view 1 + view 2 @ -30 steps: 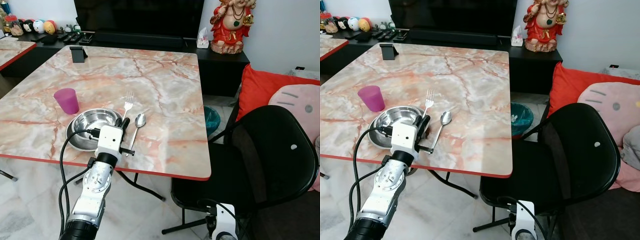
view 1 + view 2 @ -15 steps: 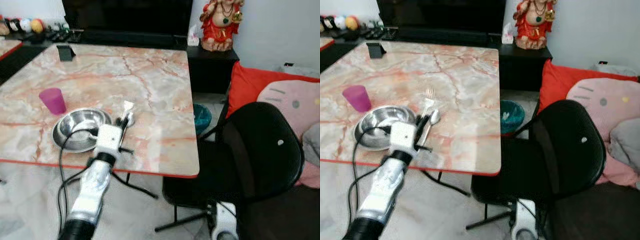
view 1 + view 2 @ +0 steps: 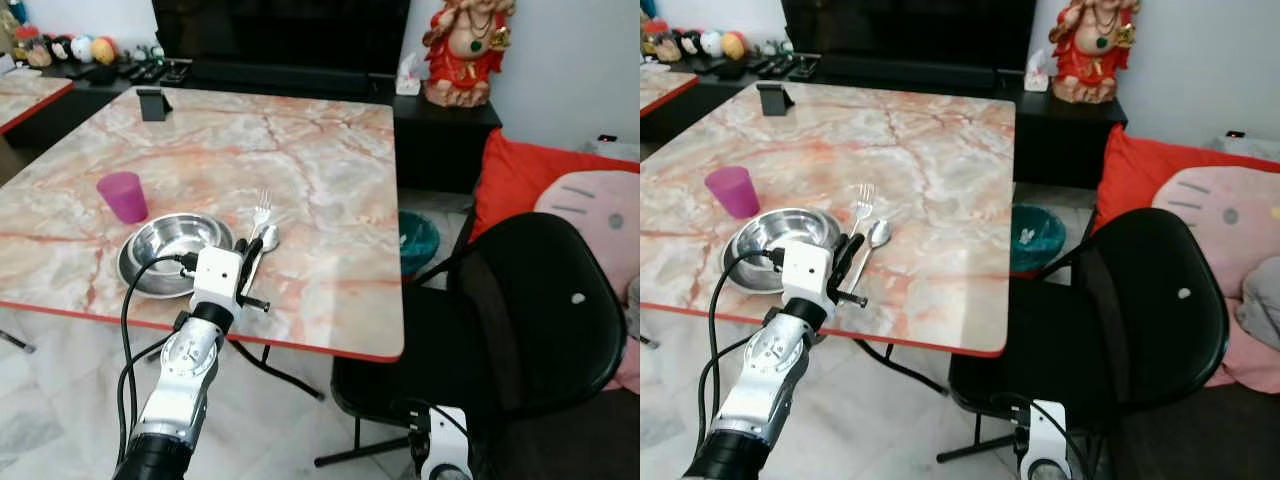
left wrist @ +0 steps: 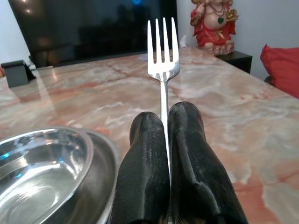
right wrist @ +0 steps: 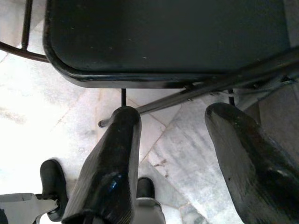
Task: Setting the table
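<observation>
A silver fork [image 4: 162,46] sticks out from between the fingers of my left gripper [image 4: 167,122], which is shut on its handle. The gripper [image 3: 250,248] sits low over the near part of the marble table [image 3: 300,150], just right of a steel bowl [image 3: 170,245] on a steel plate [image 3: 135,280]. The fork's tines [image 3: 262,203] point away from me. A spoon [image 3: 268,238] lies right beside the fork. A purple cup [image 3: 123,196] stands left of the bowl. My right gripper [image 5: 187,140] hangs open over the floor by a chair.
A black chair [image 3: 540,300] stands at the table's right side, with red and pink cushions [image 3: 520,170] behind it. A teal bin [image 3: 418,240] is under the table's far right edge. A black stand [image 3: 152,103] sits at the table's far left.
The head camera has swayed, shifting the whole picture. My left gripper stays shut on the fork beside the bowl; nothing on the table has clearly moved.
</observation>
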Robot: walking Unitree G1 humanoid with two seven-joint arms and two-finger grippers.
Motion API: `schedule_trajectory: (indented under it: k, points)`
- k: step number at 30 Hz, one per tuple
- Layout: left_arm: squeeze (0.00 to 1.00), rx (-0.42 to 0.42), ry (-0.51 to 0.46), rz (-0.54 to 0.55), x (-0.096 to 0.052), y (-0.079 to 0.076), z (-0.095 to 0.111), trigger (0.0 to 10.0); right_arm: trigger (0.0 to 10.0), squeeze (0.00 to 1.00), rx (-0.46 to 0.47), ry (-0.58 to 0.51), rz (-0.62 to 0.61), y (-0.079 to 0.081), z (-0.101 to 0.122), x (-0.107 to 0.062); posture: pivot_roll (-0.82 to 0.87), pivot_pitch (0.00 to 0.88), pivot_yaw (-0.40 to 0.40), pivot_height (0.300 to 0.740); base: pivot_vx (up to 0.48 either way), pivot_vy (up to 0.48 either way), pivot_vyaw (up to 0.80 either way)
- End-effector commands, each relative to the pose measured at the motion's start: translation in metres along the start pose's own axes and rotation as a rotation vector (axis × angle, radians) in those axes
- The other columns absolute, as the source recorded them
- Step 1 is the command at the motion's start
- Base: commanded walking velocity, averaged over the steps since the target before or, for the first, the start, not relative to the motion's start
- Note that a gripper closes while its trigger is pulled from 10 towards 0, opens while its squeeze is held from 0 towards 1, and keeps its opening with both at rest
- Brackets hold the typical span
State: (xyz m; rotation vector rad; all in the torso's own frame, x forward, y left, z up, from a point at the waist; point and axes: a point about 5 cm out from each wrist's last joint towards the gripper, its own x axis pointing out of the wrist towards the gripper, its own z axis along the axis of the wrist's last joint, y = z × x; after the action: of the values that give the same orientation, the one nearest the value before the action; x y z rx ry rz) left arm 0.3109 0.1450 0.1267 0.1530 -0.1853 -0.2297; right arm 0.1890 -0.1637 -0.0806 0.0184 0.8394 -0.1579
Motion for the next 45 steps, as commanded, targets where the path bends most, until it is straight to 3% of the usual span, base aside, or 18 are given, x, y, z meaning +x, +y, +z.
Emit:
schedule_trajectory:
  k: [1, 11, 16, 18, 24, 45]
  points:
    - [0.0, -0.04, 0.03, -0.021, 0.003, -0.001, -0.002, 10.0, 10.0, 0.0, -0.005, 0.004, -0.004, -0.002, 0.0, 0.0, 0.01, 0.0, -0.039, 0.74, 0.0, 0.0, 0.0]
    - [0.0, -0.312, 0.082, -0.004, 0.034, -0.001, 0.01, 10.0, 10.0, 0.0, -0.005, 0.007, -0.003, -0.002, 0.0, 0.0, 0.01, 0.0, -0.032, 0.74, 0.0, 0.0, 0.0]
    - [0.0, -0.372, 0.142, -0.108, 0.048, -0.016, 0.014, 10.0, 10.0, 0.0, -0.001, 0.005, -0.005, -0.001, 0.0, 0.0, 0.01, 0.0, -0.027, 0.74, 0.0, 0.0, 0.0]
    - [0.0, -0.334, 0.181, -0.125, 0.049, -0.018, 0.012, 10.0, 10.0, 0.0, 0.0, 0.005, -0.005, -0.001, 0.0, 0.0, 0.01, 0.0, -0.027, 0.74, 0.0, 0.0, 0.0]
    - [0.0, -0.188, 0.161, -0.082, 0.044, -0.011, 0.01, 10.0, 10.0, 0.0, 0.007, 0.005, -0.004, 0.0, 0.001, 0.0, 0.01, 0.0, -0.027, 0.74, 0.0, 0.0, 0.0]
    - [0.0, -0.125, 0.17, -0.052, 0.036, 0.0, 0.002, 10.0, 10.0, 0.0, 0.008, 0.01, -0.006, -0.001, 0.0, 0.0, 0.01, 0.0, -0.035, 0.74, 0.0, -0.046, -0.3]
